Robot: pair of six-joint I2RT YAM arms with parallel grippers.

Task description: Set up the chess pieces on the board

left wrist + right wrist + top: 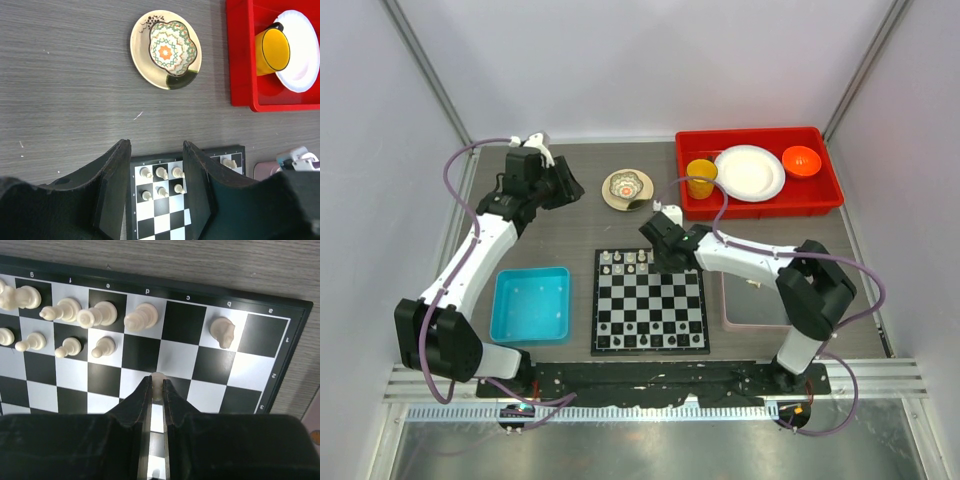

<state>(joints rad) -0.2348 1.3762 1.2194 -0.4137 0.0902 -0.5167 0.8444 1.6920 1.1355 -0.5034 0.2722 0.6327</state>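
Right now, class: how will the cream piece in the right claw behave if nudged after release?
The piece looks tiny against the board squares, so probably very light. Standing pieces are tall on small bases, so it likely tips easily. Its smooth plastic may slip in the right claw.

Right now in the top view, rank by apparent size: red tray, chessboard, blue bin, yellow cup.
1. red tray: widest footprint, only somewhat ahead of the board
2. board
3. blue bin
4. yellow cup: by far the smallest
The tray lies farthest from the camera yet looks largest, so its lead is safe.
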